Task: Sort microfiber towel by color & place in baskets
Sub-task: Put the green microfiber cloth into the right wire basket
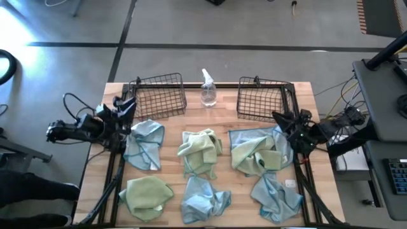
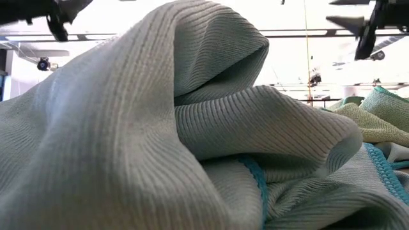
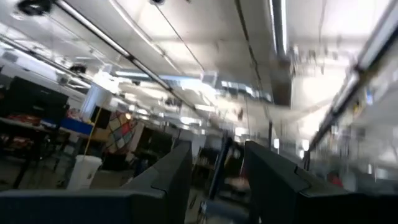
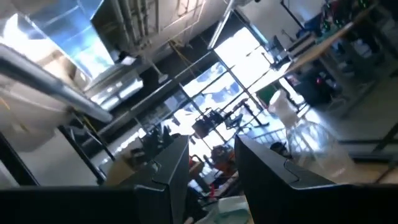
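Several towels lie spread over the table in the high view. Light blue ones are at the left [image 1: 145, 145], near middle [image 1: 203, 198] and near right [image 1: 277, 194]. Pale yellow-green ones are at the middle [image 1: 201, 149] and near left [image 1: 147, 194]. At the right, a green one [image 1: 266, 159] lies on a blue one [image 1: 245, 141]. Two black wire baskets [image 1: 159, 95] [image 1: 262, 100] stand at the far edge. My left gripper [image 1: 129, 107] [image 3: 217, 177] is open above the left edge. My right gripper [image 1: 284, 121] [image 4: 212, 177] is open above the right pile's edge. Neither holds anything.
A clear spray bottle [image 1: 208, 89] stands between the baskets and also shows in the right wrist view [image 4: 311, 146]. Black frame rails [image 1: 111, 172] run along both side edges. A blue towel [image 2: 160, 128] fills the low view, with a green one [image 2: 377, 118] behind it.
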You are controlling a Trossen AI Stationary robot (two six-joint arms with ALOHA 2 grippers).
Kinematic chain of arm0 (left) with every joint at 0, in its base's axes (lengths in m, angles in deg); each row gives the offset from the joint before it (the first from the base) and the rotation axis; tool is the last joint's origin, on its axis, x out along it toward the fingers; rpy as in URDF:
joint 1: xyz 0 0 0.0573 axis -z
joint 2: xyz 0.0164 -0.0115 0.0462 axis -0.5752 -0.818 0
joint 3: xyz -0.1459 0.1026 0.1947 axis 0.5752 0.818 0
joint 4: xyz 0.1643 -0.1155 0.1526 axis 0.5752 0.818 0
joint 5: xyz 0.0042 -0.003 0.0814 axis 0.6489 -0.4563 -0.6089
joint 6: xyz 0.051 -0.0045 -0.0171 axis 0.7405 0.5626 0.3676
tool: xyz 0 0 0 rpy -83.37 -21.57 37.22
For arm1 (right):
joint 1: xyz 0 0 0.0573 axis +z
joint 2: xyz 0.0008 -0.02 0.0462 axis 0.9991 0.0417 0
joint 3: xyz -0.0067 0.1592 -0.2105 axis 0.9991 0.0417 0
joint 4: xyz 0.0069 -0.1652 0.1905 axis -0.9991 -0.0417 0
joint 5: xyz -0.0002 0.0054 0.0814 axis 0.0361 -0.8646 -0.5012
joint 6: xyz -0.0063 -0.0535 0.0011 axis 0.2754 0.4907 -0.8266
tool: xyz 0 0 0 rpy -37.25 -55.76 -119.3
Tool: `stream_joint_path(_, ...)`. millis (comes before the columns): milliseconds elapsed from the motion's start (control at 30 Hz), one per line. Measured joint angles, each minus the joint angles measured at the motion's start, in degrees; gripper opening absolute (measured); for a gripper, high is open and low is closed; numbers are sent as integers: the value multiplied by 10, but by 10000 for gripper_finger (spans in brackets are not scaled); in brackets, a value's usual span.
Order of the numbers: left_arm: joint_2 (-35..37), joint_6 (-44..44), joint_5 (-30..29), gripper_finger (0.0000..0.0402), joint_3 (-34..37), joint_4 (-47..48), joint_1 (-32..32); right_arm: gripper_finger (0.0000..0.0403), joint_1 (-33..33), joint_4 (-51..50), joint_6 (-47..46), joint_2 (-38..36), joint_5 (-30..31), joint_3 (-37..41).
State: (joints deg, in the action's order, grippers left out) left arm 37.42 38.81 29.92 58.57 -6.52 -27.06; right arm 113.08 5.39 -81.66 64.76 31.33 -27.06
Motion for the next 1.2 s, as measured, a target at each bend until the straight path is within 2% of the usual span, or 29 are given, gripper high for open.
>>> stream_joint_path(100, -39, 4, 9, 133, -88, 136, 0, 123, 0, -110, 17, 31, -5, -72)
stream_joint_path(167, -67, -18, 9, 133, -151, 222, 0, 123, 0, -207, -9, 53, -6, -128)
stream_joint_path(233, -91, -36, 15, 133, -217, 304, 0, 123, 0, -327, -59, 78, -10, -187)
stream_joint_path(367, -144, -58, 62, 133, -347, 491, 0, 123, 0, -551, -166, 134, -42, -300)
stream_joint_path(500, -208, -93, 66, 132, -459, 630, 0, 123, 0, -705, -234, 192, -85, -401)
stream_joint_path(733, -318, -113, 122, 132, -600, 761, 0, 123, 0, -850, -242, 279, -127, -550)
stream_joint_path(900, -380, -114, 131, 132, -688, 855, 0, 123, 0, -945, -243, 326, -148, -632)
stream_joint_path(1033, -418, -135, 131, 132, -731, 926, 0, 123, 0, -1036, -275, 352, -177, -676)
stream_joint_path(1200, -455, -178, 144, 132, -753, 986, 0, 123, 0, -1141, -334, 374, -221, -701)
